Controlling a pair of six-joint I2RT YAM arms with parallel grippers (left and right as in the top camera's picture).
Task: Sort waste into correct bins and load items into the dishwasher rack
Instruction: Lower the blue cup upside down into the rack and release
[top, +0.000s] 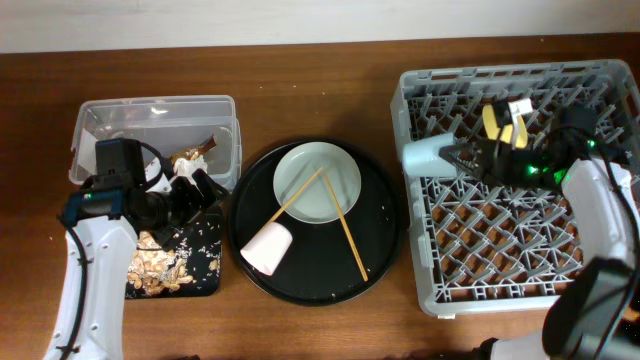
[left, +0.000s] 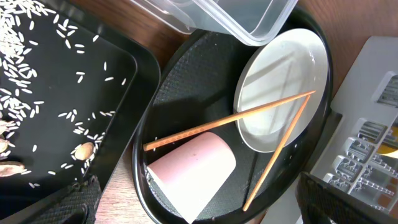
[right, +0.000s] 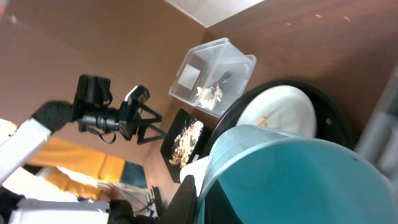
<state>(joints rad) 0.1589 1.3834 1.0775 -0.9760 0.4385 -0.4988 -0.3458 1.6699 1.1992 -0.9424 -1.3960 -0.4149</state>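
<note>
My right gripper (top: 466, 156) is shut on the light blue cup (top: 428, 155) and holds it on its side over the left edge of the grey dishwasher rack (top: 520, 250). The cup fills the lower right of the right wrist view (right: 298, 180). A yellow bowl (top: 498, 125) sits in the rack behind it. The pink cup (top: 267, 247) lies on its side on the round black tray (top: 385, 265), next to the pale plate (top: 318, 182) with two chopsticks (top: 349, 238) across it. My left gripper (top: 205, 190) is open and empty between the clear tub (top: 150, 110) and the shallow black tray (top: 205, 275).
The shallow black tray holds beige scraps (top: 160, 268) and rice grains (left: 37, 74). The tub holds white tissue (right: 208, 94) and a brown wrapper (top: 195, 152). In the left wrist view the pink cup (left: 193, 165) and plate (left: 283, 87) lie just ahead of the open fingers.
</note>
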